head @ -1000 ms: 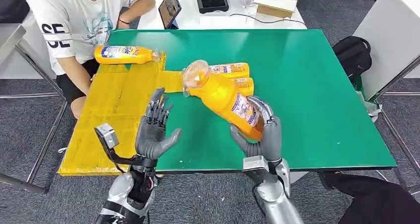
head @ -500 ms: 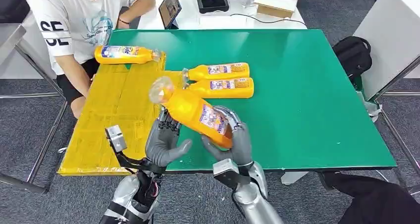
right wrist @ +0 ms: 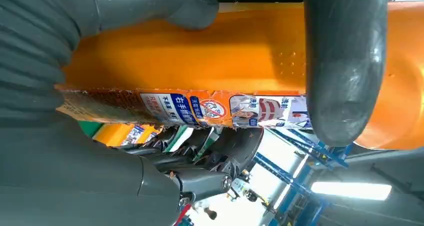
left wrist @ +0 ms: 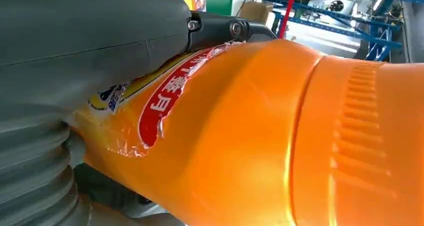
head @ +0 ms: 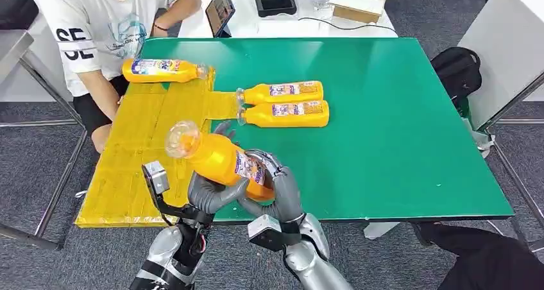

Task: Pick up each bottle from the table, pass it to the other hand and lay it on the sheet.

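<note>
My right hand [head: 277, 188] grips an orange bottle [head: 221, 160] by its lower half above the table's front edge, with the clear cap [head: 181, 138] pointing toward the yellow sheet [head: 138, 155]. In the right wrist view the thumb and fingers wrap the bottle [right wrist: 200, 61]. My left hand [head: 206, 192] sits under and behind the bottle, fingers still straight and thumb against its underside; the bottle [left wrist: 280, 136] presses on the palm. Two more orange bottles [head: 282, 92] [head: 287, 113] lie side by side on the green table [head: 398, 129]. Another bottle [head: 160, 70] lies on the sheet's far end.
A person in a white shirt [head: 96, 27] sits at the far left corner beside the sheet. Behind the green table a white table carries a tablet [head: 219, 9], a black device [head: 275, 1] and a cardboard box [head: 359, 0]. A black bag [head: 457, 68] lies on the floor at the right.
My right hand has carried the bottle left and toward me, from over the two lying bottles into the palm of my left hand. The left hand has stayed about where it was.
</note>
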You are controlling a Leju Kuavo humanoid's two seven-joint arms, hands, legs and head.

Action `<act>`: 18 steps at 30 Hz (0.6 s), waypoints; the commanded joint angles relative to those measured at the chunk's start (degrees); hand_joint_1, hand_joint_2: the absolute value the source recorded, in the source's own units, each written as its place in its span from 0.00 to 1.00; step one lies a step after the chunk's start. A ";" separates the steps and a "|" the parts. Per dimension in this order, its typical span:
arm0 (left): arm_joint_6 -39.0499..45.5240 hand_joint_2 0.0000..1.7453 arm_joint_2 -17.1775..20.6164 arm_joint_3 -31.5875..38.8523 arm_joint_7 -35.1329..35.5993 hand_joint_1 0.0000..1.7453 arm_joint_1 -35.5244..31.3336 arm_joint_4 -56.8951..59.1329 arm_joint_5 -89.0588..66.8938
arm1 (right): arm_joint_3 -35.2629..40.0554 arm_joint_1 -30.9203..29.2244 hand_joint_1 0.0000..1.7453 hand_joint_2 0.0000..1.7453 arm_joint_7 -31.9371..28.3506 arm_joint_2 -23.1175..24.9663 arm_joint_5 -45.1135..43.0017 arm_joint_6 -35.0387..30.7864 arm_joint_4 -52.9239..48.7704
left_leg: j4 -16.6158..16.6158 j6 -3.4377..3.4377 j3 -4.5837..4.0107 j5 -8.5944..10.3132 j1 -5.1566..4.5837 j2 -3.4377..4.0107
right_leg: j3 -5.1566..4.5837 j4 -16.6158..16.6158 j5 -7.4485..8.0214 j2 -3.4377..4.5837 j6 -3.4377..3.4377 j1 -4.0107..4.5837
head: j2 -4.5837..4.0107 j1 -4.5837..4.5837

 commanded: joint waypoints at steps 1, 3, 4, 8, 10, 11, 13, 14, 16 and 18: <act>3.26 1.00 -0.80 1.11 0.68 0.00 -1.85 3.02 1.16 | 5.35 -0.54 1.00 1.00 1.50 -0.40 -2.44 5.75 4.74 | -0.05 0.06 0.29 -0.10 0.03 0.03 | 0.30 -0.08 -0.08 -0.04 -0.15 0.07 | 0.00 0.00; 3.71 1.00 -0.84 1.57 0.26 0.00 -1.71 1.97 1.74 | 6.17 -0.77 1.00 1.00 2.51 -0.77 -1.40 5.49 5.46 | -0.06 0.06 0.28 -0.09 0.01 0.01 | 0.29 -0.08 -0.08 -0.05 -0.14 0.05 | 0.00 -0.02; 3.44 1.00 -1.12 1.99 0.20 0.00 -1.52 1.42 2.81 | 6.14 -0.85 1.00 1.00 2.65 -0.84 -1.53 5.76 5.98 | -0.05 0.07 0.31 -0.11 0.04 0.01 | 0.33 -0.08 -0.10 -0.06 -0.16 0.08 | 0.00 -0.04; 4.30 1.00 -1.12 2.36 -0.74 0.00 -0.97 -1.15 3.18 | 6.10 -1.37 1.00 1.00 2.62 -0.80 -1.93 6.62 8.34 | -0.05 0.12 0.51 -0.20 0.06 -0.02 | 0.55 -0.12 -0.18 -0.14 -0.22 0.12 | 0.00 -0.04; 5.41 1.00 -0.96 2.16 -1.48 1.00 -0.89 -1.60 1.92 | 6.09 -1.41 1.00 1.00 2.54 -0.78 -2.05 6.96 8.70 | -0.05 0.14 0.59 -0.23 0.05 0.00 | 0.62 -0.11 -0.21 -0.13 -0.26 0.12 | 0.00 -0.02; 5.41 1.00 -0.96 2.16 -1.48 1.00 -0.89 -1.60 1.92 | 6.09 -1.41 1.00 1.00 2.54 -0.78 -2.05 6.96 8.70 | -0.03 0.07 0.26 -0.09 0.03 -0.02 | 0.27 -0.07 -0.08 -0.09 -0.13 0.07 | 0.00 -0.02; 6.00 1.00 -0.91 1.96 -2.14 1.00 -0.87 -1.65 1.11 | 6.08 -1.63 1.00 1.00 2.74 -0.73 -2.20 7.73 9.32 | -0.03 0.09 0.37 -0.13 0.04 -0.05 | 0.40 -0.08 -0.13 -0.14 -0.19 0.10 | 0.00 -0.02; 6.00 1.00 -0.91 1.96 -2.14 1.00 -0.87 -1.65 1.11 | 6.08 -1.63 1.00 1.00 2.74 -0.73 -2.20 7.73 9.32 | -0.04 0.06 0.23 -0.06 0.03 -0.08 | 0.26 -0.06 -0.09 -0.16 -0.14 0.07 | 0.00 -0.02; 6.04 1.00 -0.89 1.85 -2.17 1.00 -0.96 -1.55 1.04 | 6.04 -1.56 1.00 1.00 2.88 -0.76 -2.22 8.05 9.67 | -0.05 0.07 0.32 -0.10 0.04 -0.05 | 0.35 -0.08 -0.11 -0.14 -0.18 0.09 | 0.00 -0.04; 6.32 1.00 -0.85 1.75 -2.45 1.00 -0.99 -1.65 0.63 | 5.91 -1.50 1.00 1.00 2.99 -0.76 -2.19 8.03 9.76 | -0.04 0.06 0.24 -0.07 0.04 -0.06 | 0.26 -0.08 -0.08 -0.12 -0.14 0.08 | 0.00 0.00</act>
